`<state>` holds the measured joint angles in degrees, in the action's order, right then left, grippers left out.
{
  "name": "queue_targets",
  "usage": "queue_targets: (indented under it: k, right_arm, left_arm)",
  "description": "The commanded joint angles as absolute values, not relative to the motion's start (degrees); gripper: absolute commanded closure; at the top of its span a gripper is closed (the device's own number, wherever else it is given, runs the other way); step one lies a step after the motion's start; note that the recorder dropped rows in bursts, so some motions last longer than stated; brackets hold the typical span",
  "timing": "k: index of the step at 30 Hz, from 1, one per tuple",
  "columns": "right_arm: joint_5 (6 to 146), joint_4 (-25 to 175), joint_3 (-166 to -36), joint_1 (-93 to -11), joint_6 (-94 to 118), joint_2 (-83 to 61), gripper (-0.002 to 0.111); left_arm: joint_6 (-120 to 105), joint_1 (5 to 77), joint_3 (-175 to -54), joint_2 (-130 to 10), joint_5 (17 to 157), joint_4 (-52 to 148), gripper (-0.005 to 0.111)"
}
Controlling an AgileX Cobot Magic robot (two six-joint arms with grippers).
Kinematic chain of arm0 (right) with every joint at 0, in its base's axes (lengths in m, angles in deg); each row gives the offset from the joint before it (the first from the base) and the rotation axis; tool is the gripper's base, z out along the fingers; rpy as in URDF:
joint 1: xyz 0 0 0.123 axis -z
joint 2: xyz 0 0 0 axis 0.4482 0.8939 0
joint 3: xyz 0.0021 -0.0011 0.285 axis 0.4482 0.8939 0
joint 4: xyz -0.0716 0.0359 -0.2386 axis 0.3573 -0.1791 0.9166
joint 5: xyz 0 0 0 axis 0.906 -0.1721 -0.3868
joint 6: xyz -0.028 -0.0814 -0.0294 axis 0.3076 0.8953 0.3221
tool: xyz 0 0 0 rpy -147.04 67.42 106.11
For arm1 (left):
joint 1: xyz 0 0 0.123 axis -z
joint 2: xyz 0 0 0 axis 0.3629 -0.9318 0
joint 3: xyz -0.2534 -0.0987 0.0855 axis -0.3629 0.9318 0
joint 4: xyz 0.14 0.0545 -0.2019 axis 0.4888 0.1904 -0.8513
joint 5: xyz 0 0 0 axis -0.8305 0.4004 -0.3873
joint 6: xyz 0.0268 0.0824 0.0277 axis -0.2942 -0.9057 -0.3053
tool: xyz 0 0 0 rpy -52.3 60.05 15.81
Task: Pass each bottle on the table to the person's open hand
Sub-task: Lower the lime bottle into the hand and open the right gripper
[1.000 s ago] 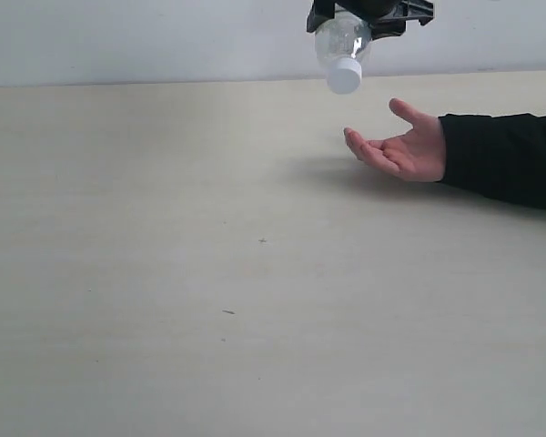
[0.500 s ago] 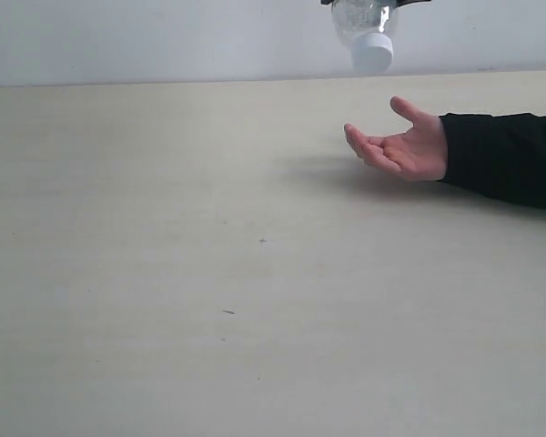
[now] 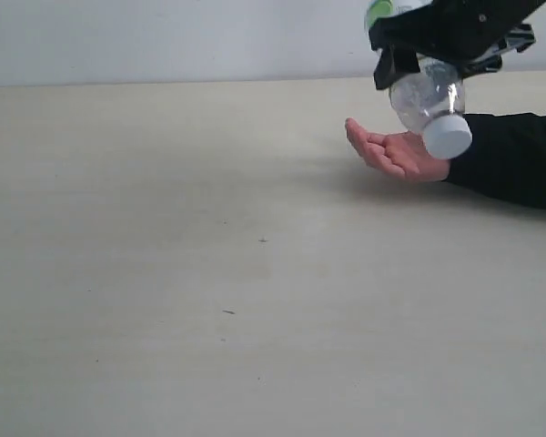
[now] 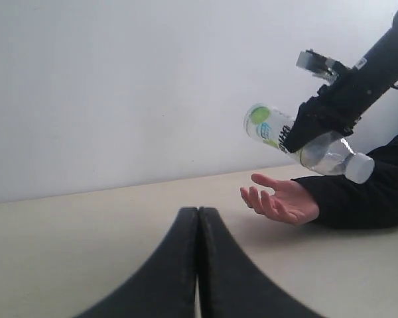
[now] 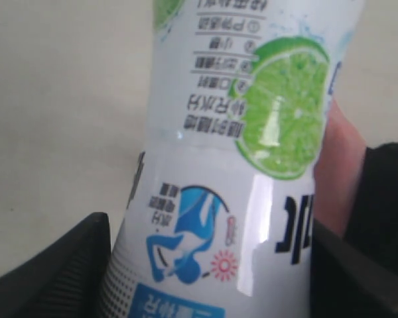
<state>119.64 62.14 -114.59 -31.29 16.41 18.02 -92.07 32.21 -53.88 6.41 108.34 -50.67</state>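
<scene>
Overhead, the right tool [image 3: 434, 44] was clamped round the body of the lime-labelled bottle [image 3: 427, 98], its jaws set wide to take the girth. The bottle hung tilted just above the person's open hand [image 3: 391, 153], with its white cap [image 3: 448, 137] lowest and pointing toward the black sleeve [image 3: 519, 155]. In the left wrist view we could see a gap between bottle and palm, so it was not yet delivered. The left tool [image 4: 199, 265] sat well above the surface [image 3: 164, 273], its fingers pressed together on nothing.

To finish this step well, we judged that the bottle should come down gently until its body lay across the palm. The jaws should then spread only once the hand was bearing the weight. A straight lift away afterwards would avoid dragging the bottle off the fingers.

Several things were hard to read. The exterior view cut off the bottle's base and most of the arm. The right wrist view was filled by the label, so its fingertips were hidden. We could not tell whether the cap brushed the sleeve, and no other bottle showed in any view.
</scene>
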Motion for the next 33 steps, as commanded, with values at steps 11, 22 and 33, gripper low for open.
queue_targets:
  k: [11, 22, 33]
  right_arm:
    - [111.1, 58.5, -103.6, -29.2, 23.8, 20.1, 0.108]
    - [110.6, 57.2, -103.6, -29.2, 23.7, 25.5, 0.108]
    - [110.4, 57.2, -103.6, -29.2, 23.7, 25.7, 0.082]
  left_arm:
    - [-91.9, 32.0, -53.7, 6.6, 108.4, -50.7, 0.107]
    - [-91.9, 32.0, -53.7, 6.6, 108.4, -50.7, 0.107]
    - [-91.9, 32.0, -53.7, 6.6, 108.4, -50.7, 0.107]
